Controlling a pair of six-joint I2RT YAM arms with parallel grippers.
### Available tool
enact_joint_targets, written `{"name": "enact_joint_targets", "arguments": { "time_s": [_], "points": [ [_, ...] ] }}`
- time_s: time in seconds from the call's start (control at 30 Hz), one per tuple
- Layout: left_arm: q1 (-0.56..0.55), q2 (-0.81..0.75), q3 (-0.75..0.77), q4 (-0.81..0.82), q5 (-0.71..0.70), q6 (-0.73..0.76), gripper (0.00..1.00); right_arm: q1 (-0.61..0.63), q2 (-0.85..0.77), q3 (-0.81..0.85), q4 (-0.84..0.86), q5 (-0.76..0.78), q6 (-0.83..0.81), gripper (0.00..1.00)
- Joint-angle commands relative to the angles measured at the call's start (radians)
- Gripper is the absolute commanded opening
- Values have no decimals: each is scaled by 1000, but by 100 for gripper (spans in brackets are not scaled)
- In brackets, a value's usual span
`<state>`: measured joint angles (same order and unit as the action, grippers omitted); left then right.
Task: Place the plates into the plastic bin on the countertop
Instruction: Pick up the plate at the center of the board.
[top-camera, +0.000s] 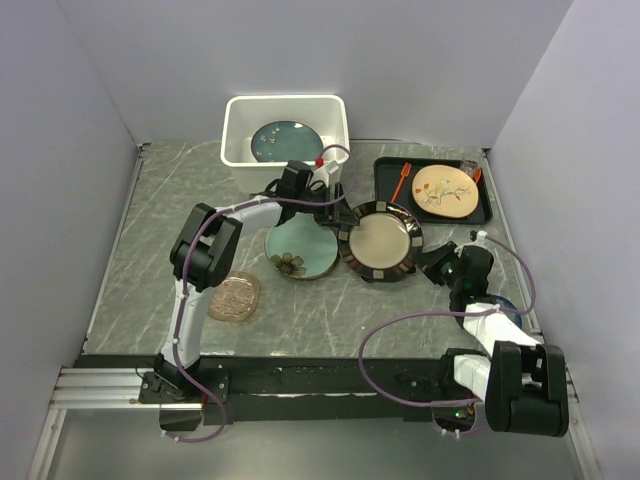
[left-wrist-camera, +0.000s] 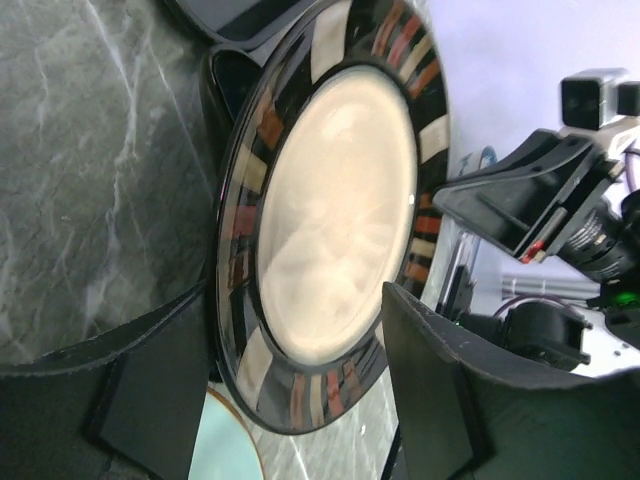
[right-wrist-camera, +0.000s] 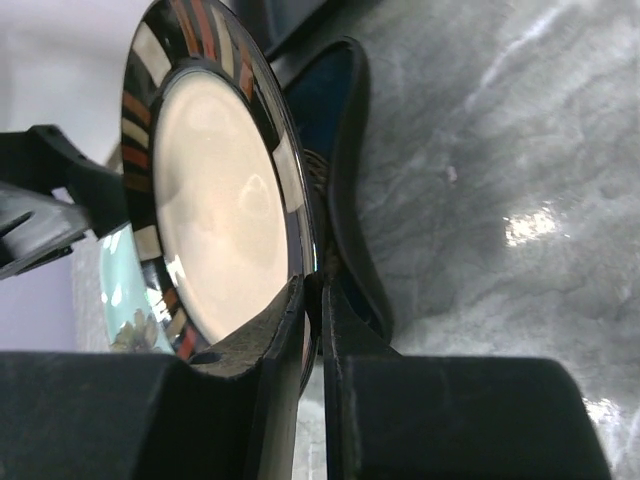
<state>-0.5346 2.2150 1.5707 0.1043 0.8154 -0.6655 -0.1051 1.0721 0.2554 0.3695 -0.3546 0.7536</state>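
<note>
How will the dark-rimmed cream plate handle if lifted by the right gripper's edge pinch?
Likely stiff and heavy: the dark-rimmed cream plate looks like thick glazed ceramic. Its glossy rim may slip or swing in the right gripper's narrow edge pinch. It would probably chip if dropped on the counter; the open left gripper straddling the opposite rim could steady it.

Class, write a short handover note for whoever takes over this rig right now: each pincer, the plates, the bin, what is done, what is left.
Right pincer: shut on the rim of the dark-rimmed cream plate.
Left pincer: open, fingers either side of that plate's opposite rim.
Done: the dark teal plate lies in the white bin.
Left: the held plate, then the pale green flowered plate and the amber glass plate, both on the table.
</note>
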Motion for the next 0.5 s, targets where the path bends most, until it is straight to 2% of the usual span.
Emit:
{"name": "enact_joint_targets", "arguments": {
  "time_s": [0.0,0.17,0.27,0.4,0.47],
  "points": [
    [-94,-64,77,-101,153,89,68,25,-52,27,106,-150,3,5],
    [-105,-55,91,-176,157,141,67,27,-64,30,123,-168,10,5],
    [-111,-64,77,-160,189,147,63,27,-55,33,140,-185,13,5],
    [-117,-90,16,-34,248,77,60,27,-37,24,181,-210,32,5],
    [-117,-110,-17,110,275,17,60,27,-23,19,201,-225,35,5]
  ]
}}
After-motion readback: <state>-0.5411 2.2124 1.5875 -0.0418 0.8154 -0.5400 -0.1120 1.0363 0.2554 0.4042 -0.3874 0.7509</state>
